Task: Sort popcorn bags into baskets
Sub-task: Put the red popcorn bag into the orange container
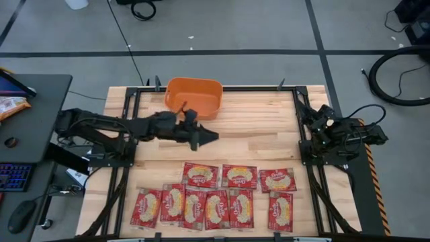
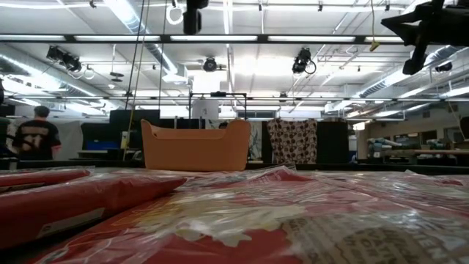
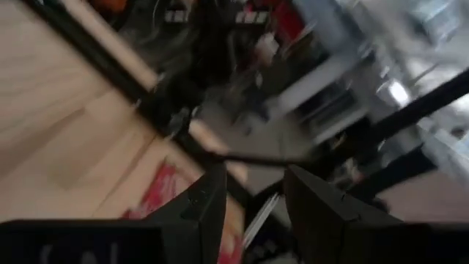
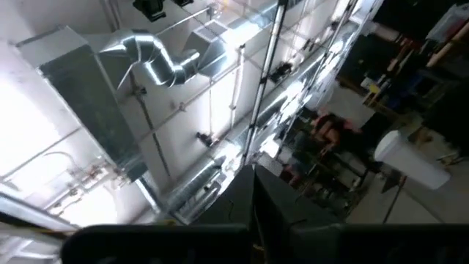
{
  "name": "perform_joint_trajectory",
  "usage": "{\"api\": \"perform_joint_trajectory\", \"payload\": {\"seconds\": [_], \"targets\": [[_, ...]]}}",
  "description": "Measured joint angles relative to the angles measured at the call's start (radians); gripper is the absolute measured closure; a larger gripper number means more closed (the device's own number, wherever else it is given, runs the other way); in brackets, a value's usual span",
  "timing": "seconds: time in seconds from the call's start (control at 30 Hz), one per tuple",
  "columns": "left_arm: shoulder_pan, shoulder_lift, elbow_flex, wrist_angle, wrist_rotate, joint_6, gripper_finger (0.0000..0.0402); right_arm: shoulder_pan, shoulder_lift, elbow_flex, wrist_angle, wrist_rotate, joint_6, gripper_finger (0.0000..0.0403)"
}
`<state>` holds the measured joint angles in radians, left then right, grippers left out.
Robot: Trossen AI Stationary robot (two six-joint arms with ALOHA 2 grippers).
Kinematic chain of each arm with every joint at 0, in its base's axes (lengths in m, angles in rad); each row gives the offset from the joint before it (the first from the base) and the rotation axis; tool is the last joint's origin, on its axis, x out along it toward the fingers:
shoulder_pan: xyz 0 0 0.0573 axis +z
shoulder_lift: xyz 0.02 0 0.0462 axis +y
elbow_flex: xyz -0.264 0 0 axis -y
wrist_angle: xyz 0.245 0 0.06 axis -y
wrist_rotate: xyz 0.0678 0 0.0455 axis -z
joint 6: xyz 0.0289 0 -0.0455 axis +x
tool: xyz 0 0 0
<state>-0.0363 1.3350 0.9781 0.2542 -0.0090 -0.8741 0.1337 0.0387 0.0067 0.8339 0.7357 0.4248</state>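
Grey floor surrounds my pale wooden desk (image 1: 255, 144), which fills the middle of the high view. My left fingers (image 1: 209, 136) hang over the desk's centre, just below the orange basket (image 1: 194, 96) at the top middle of the frame, and they stand parted with nothing between them; the left wrist view shows the gap. My right fingers (image 1: 309, 115) wait folded at the desk's right edge; in the right wrist view they meet with only a thin seam, closed on nothing. Red popcorn bags (image 1: 221, 195) lie flat in two rows along the lower middle of the frame, several overlapping. A person (image 2: 35, 138) stands far back at the left of the low view.
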Motion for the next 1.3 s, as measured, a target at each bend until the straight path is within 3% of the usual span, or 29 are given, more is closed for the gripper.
{"api": "perform_joint_trajectory", "payload": {"seconds": [0.17, 0.3, 0.57, 0.9, 1.07, 1.3], "targets": [[-0.023, 0.08, 0.145, -0.285, 0.003, 0.054, 0.0256, 0.001, 0.001, 0.0, -0.074, -0.136, 0.111, 0.0386], [-0.041, 0.138, 0.216, -0.382, 0.005, 0.068, 0.0234, 0.001, 0.004, 0.049, -0.262, -0.213, 0.199, 0.0386], [-0.055, 0.159, 0.226, -0.359, 0.002, 0.145, 0.0205, 0.001, 0.073, 0.211, -0.501, -0.277, 0.159, 0.0386], [-0.063, 0.159, 0.226, -0.299, 0.012, 0.042, 0.0209, 0.001, 0.216, 0.429, -0.916, -0.313, 0.149, 0.0386], [-0.099, 0.159, 0.226, -0.226, -0.009, 0.075, 0.0209, 0.0, 0.29, 0.488, -0.964, -0.334, 0.097, 0.0386], [-0.172, 0.182, 0.226, -0.284, -0.112, 0.076, 0.0209, 0.0, 0.349, 0.511, -0.974, -0.338, 0.063, 0.0386]]}}
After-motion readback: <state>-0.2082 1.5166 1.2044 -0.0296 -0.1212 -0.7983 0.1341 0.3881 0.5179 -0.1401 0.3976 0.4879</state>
